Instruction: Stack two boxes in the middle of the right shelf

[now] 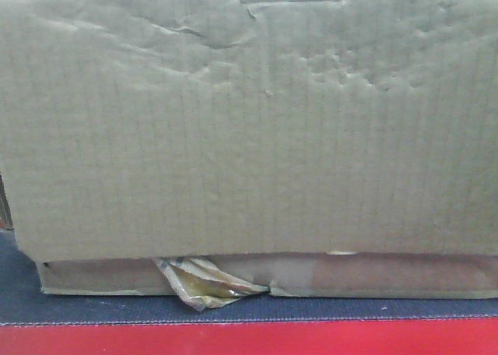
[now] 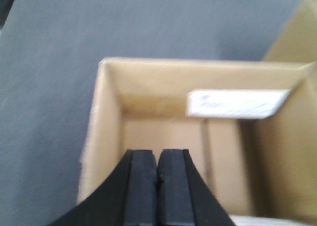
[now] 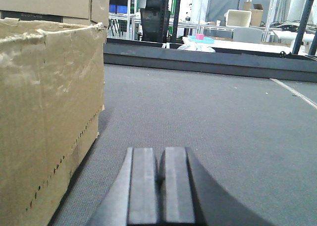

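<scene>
Filling the front view, the big box [image 1: 249,121] rests on the flat box [image 1: 373,275], whose tape scrap [image 1: 204,283] protrudes; both are cropped by the frame, on the grey platform [image 1: 101,308]. Left gripper [image 2: 157,159] and right gripper [image 3: 159,159]: jaws pressed together, holding nothing.

A grey fabric-textured platform [image 1: 93,310] with a red front edge [image 1: 249,341] carries everything. In the front view a wide flat cardboard box [image 1: 389,275] lies directly on it, close to that edge. A crumpled glossy tape scrap [image 1: 204,285] hangs from the box's front down onto the grey surface. The right wrist view shows a tall cardboard box [image 3: 44,117] standing on the grey covering at the left, and the surface runs back to a dark raised rim [image 3: 208,60]. In the left wrist view an open-topped box [image 2: 106,132] sits on the grey as well.
</scene>
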`<action>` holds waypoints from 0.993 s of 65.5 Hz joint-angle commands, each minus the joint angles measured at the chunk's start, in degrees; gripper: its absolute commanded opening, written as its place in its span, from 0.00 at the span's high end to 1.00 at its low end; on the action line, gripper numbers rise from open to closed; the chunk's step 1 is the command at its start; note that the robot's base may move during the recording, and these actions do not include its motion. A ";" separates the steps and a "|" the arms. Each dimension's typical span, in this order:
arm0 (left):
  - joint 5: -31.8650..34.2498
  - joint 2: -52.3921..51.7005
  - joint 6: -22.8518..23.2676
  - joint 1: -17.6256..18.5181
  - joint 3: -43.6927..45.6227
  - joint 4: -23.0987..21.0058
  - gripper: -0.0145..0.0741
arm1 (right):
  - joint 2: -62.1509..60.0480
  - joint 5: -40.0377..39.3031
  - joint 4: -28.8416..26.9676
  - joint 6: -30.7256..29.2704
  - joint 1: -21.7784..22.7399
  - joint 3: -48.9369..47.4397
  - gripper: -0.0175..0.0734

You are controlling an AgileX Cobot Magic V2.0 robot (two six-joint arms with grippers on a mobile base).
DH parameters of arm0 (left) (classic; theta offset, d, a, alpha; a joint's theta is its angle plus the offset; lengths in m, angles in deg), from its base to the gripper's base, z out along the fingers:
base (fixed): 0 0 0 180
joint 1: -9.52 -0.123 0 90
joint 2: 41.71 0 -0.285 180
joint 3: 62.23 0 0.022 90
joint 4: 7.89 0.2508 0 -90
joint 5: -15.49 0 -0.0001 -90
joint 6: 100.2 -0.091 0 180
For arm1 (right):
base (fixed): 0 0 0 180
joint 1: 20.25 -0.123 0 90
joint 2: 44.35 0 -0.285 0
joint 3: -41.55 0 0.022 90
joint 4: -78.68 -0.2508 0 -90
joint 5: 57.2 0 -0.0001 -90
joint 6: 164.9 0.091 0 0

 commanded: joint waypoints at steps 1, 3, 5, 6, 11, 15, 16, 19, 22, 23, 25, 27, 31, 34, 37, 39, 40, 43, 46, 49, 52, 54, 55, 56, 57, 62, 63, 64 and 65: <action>-3.32 3.42 -6.03 -3.43 3.27 -2.12 0.96 | -0.22 -1.36 0.44 -0.03 0.11 0.00 0.98; -4.66 4.90 -8.94 -5.20 4.55 -4.30 0.96 | -0.22 -1.36 0.44 -0.03 0.11 0.00 0.98; -6.03 6.36 -11.76 -7.01 5.81 -6.83 0.96 | -0.22 -1.36 0.44 -0.03 0.11 0.00 0.98; -6.50 6.92 -12.77 -7.72 6.32 -7.99 0.96 | -0.22 -1.36 0.44 -0.03 0.11 0.00 0.98; -8.70 9.82 -17.05 -11.31 8.95 -14.73 0.96 | -0.22 -1.36 0.44 -0.03 0.11 0.00 0.98; -9.11 11.48 -18.72 -12.83 10.57 -17.74 0.96 | -0.22 -1.36 0.44 -0.03 0.11 0.00 0.98; -9.11 12.02 -18.85 -12.97 10.93 -17.85 0.96 | -0.22 -1.36 0.44 -0.03 0.11 0.00 0.98; -9.11 12.99 -19.30 -12.98 12.04 -17.05 0.96 | -0.22 -1.36 0.44 -0.03 0.11 0.00 0.98; -9.11 13.89 -20.09 -12.98 12.70 -15.82 0.96 | -0.22 -1.36 0.44 -0.03 0.11 0.00 0.98; -9.11 14.15 -20.06 -12.98 12.85 -15.46 0.96 | -0.22 -1.36 0.44 -0.03 0.11 0.00 0.98; -9.11 14.65 -20.06 -12.98 12.96 -14.58 0.96 | -0.22 -1.36 0.44 -0.03 0.11 0.00 0.98; -9.11 15.12 -20.06 -12.98 13.09 -13.66 0.95 | -0.22 -1.36 0.44 -0.03 0.11 0.00 0.98; -9.51 16.10 -20.06 -12.98 13.09 -12.04 0.91 | -0.22 -1.36 0.44 -0.03 0.11 0.00 0.98; -10.19 16.67 -20.06 -12.98 13.09 -11.80 0.84 | -0.22 -1.36 0.44 -0.03 0.11 0.00 0.98; -10.56 17.25 -20.06 -12.88 13.09 -11.80 0.75 | -0.22 -1.36 0.44 -0.03 0.11 0.00 0.98; -10.56 17.68 -20.06 -12.62 13.09 -11.68 0.69 | -0.22 -1.36 0.44 -0.03 0.11 0.00 0.98; -10.56 17.80 -20.06 -12.61 13.09 -11.67 0.66 | -0.22 -1.36 0.44 -0.03 0.11 0.00 0.98; -10.56 18.46 -20.06 -12.29 13.09 -11.57 0.56 | -0.22 -1.36 0.44 -0.03 0.11 0.00 0.98; -10.56 18.94 -20.06 -11.91 13.09 -11.54 0.50 | -0.22 -1.36 0.44 -0.03 0.11 0.00 0.98; -10.56 19.62 -20.06 -11.65 13.09 -11.27 0.45 | -0.22 -1.36 0.44 -0.03 0.11 0.00 0.98; -10.56 20.41 -20.06 -11.35 13.09 -10.47 0.45 | -0.22 -1.36 0.44 -0.03 0.11 0.00 0.98; -10.56 21.12 -20.06 -11.35 13.09 -10.06 0.46 | -0.22 -1.36 0.44 -0.03 0.11 0.00 0.98; -10.56 21.46 -20.06 -11.35 13.09 -9.88 0.46 | -0.22 -1.36 0.44 -0.03 0.11 0.00 0.98; -10.70 22.03 -20.06 -11.35 13.09 -9.88 0.47 | -0.22 -1.36 0.44 -0.03 0.11 0.00 0.98; -10.71 22.39 -20.06 -11.35 13.09 -9.88 0.48 | -0.22 -1.36 0.44 -0.03 0.11 0.00 0.98; -11.48 24.35 -20.06 -11.35 13.09 -9.77 0.50 | -0.22 -1.36 0.44 -0.03 0.11 0.00 0.98; -11.60 24.72 -20.06 -11.35 13.09 -9.88 0.50 | -0.22 -1.36 0.44 -0.03 0.11 0.00 0.98; -11.74 25.29 -20.06 -11.35 13.09 -9.98 0.50 | -0.22 -1.36 0.44 -0.03 0.11 0.00 0.98; -11.87 25.59 -20.06 -11.22 13.09 -10.14 0.50 | -0.22 -1.36 0.44 -0.03 0.11 0.00 0.98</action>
